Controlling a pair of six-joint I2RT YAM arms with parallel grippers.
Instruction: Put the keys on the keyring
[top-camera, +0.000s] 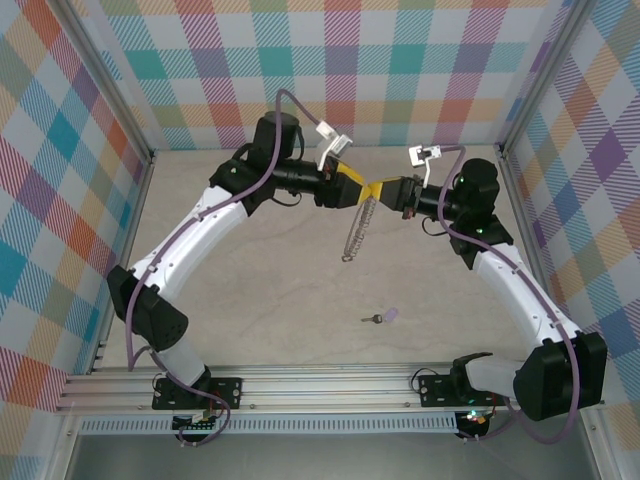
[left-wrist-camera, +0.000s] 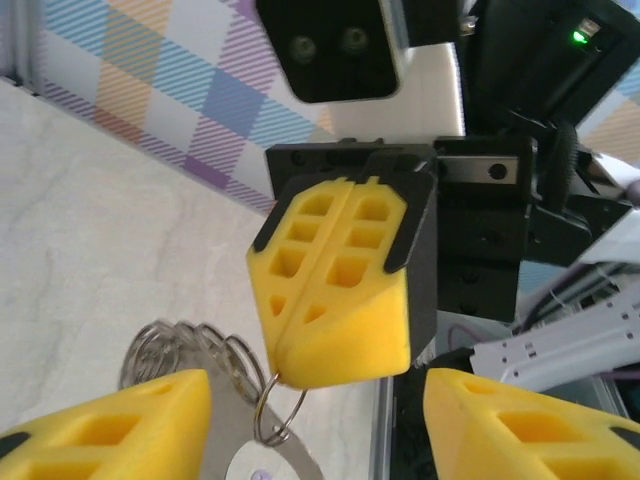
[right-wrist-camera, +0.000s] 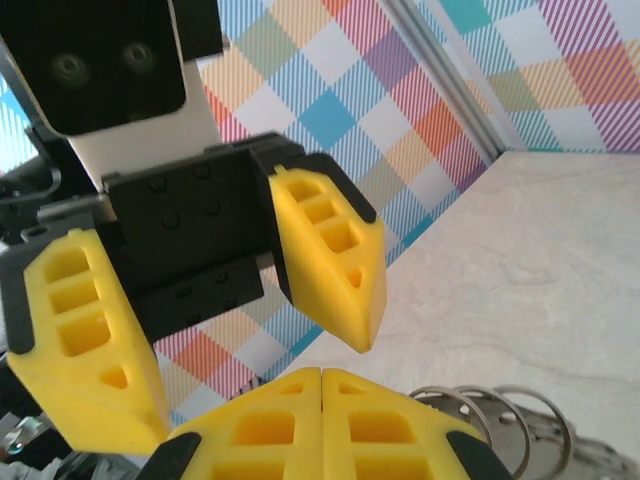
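While scanning from the left, tag left gripper (top-camera: 358, 187) first: raised above table (top-camera: 230, 310) near the middle of its far edge, fingers (right-wrist-camera: 330, 265) spread wide with nothing gripped, nose to nose with right gripper (top-camera: 385, 190).

Next, keyring (top-camera: 357, 230): off the table, dangling from the spot where both grippers meet, lower end swung toward the near-left. In left wrist view, scalloped loops just under the pinching tips.

Further right and nearer, key (top-camera: 383, 317): flat on table toward the near edge, a bit right of middle, lilac head to the right, blade to the left. Well apart from keyring and from both grippers.

Then right gripper again: pinched tight on a rim loop of keyring, carrying all of it.

Judged step: presenting the keyring mid-air ahead of any threading. Key untouched, so task barely begun.

Next move likely calls for one of two things. Either closing left fingers on the rim beside the right tips to share or take the hold, or keeping right as holder and sending left down for key. Needs a steady keyring and a fine pinch on the tiny key's head with blade free. Opening in the wire: cannot tell from these views.
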